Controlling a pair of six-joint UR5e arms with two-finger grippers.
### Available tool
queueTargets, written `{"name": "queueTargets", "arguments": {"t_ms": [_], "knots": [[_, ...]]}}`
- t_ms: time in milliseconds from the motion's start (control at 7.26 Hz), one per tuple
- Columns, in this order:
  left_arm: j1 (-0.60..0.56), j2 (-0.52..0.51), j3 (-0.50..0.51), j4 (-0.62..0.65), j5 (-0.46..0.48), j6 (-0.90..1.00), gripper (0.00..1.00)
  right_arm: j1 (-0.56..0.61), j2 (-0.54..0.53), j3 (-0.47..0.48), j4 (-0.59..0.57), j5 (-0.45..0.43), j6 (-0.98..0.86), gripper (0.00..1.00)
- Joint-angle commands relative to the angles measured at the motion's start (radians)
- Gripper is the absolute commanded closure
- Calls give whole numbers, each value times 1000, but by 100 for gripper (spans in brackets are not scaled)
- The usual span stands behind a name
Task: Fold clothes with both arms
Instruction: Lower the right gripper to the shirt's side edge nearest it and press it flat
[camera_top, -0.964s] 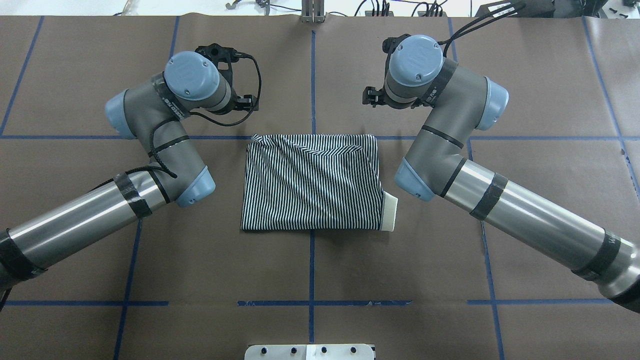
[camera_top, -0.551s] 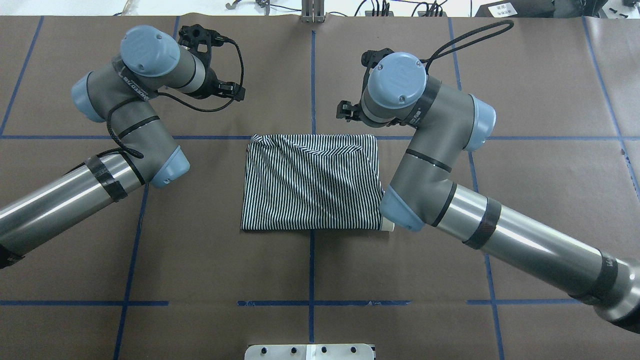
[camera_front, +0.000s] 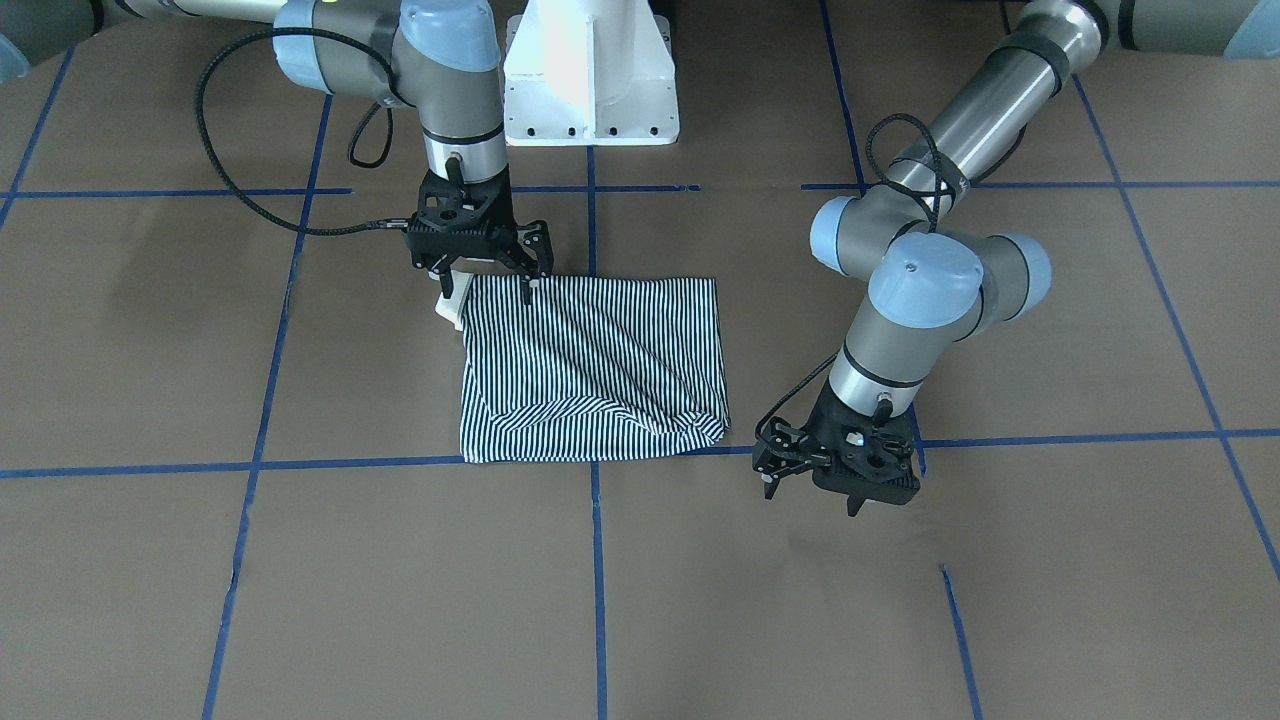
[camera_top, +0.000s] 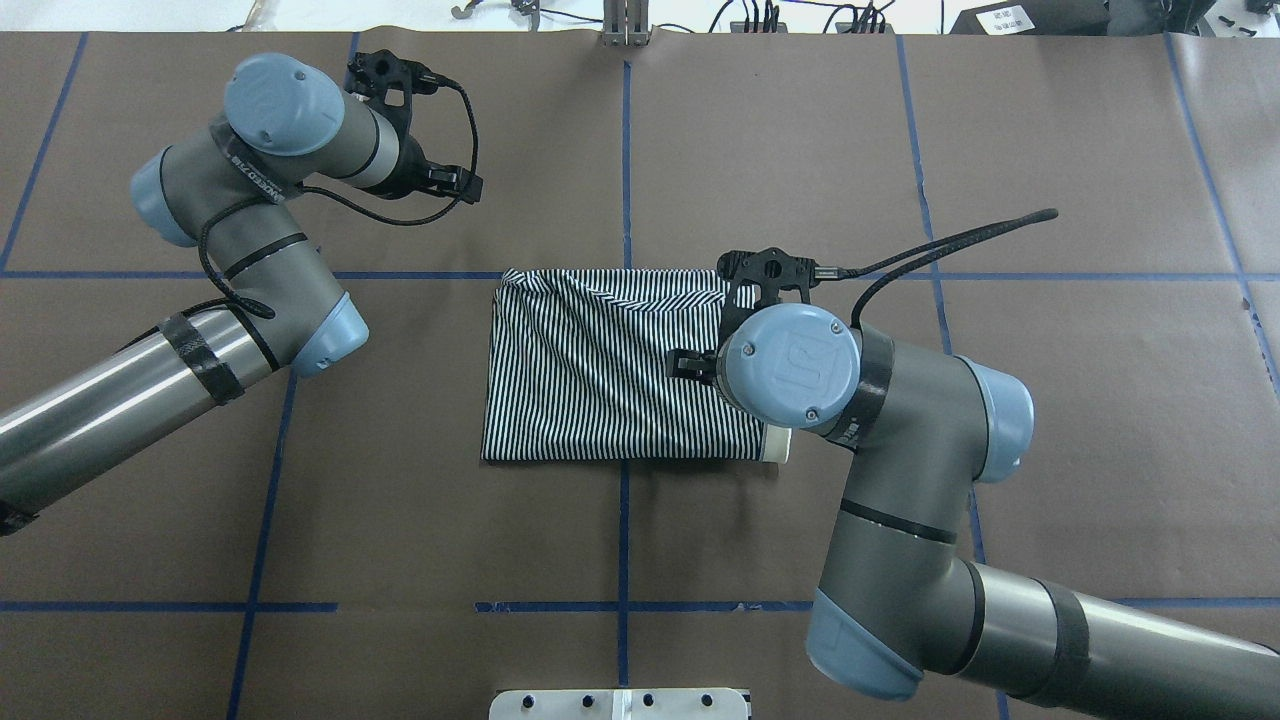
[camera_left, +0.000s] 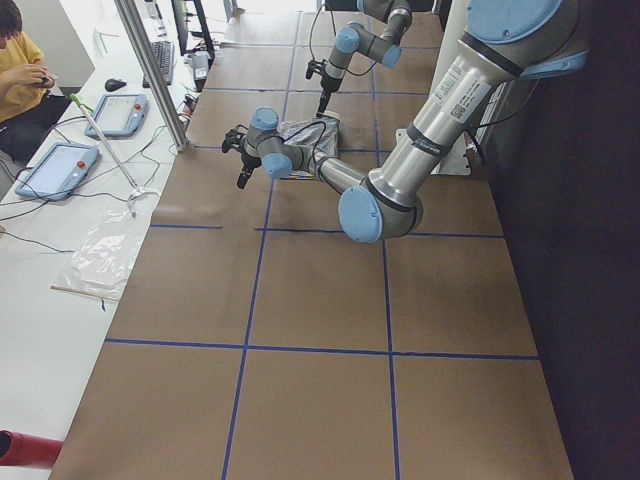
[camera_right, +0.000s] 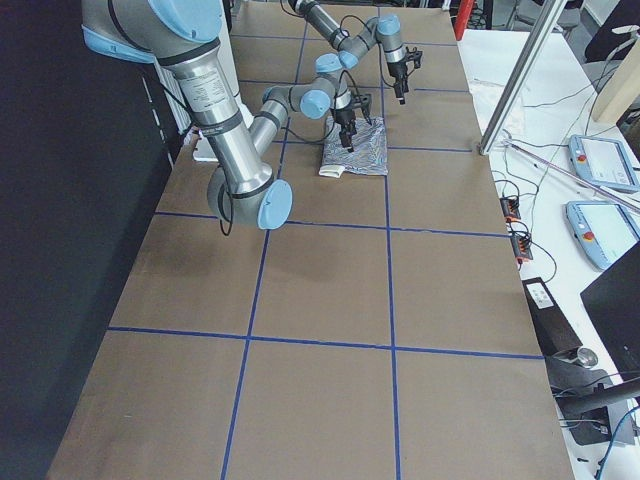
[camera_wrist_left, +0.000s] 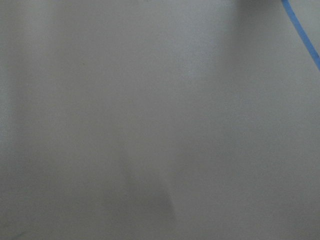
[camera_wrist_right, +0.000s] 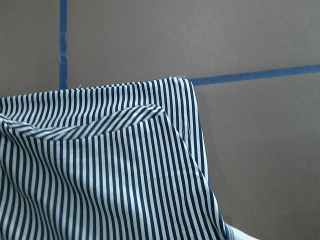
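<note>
Right gripper (camera_front: 487, 290), jaws open, has swung over the shirt's (camera_top: 600, 370) four-o'clock corner, likely for another fold; left gripper (camera_front: 810, 500), also open, has retreated toward ten o'clock.

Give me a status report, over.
Right gripper open, jaws over shirt edge near collar. Left gripper open, off shirt, above table. Shirt folded flat. Nothing blocking it.

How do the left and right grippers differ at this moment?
The black two-finger left gripper hangs over bare brown table, off the navy-and-white striped polo shirt; the black two-finger right gripper is over the shirt's corner by the cream collar. The right one sits nearer the white base, the left farther out. Both look open and empty.
</note>
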Motion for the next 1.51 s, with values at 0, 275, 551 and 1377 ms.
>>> {"name": "queueTargets", "arguments": {"t_ms": [0, 275, 551, 1377], "knots": [[1, 2, -1, -5, 0, -6, 0, -46, -19, -4, 3, -33, 16, 0], [1, 3, -1, -7, 1, -7, 0, -54, -30, -29, 10, -33, 15, 0], [3, 16, -4, -27, 1, -9, 0, -57, -30, -47, 14, -33, 13, 0], [4, 16, -5, -28, 1, -10, 0, -70, -50, -90, 97, -33, 18, 0]]}}
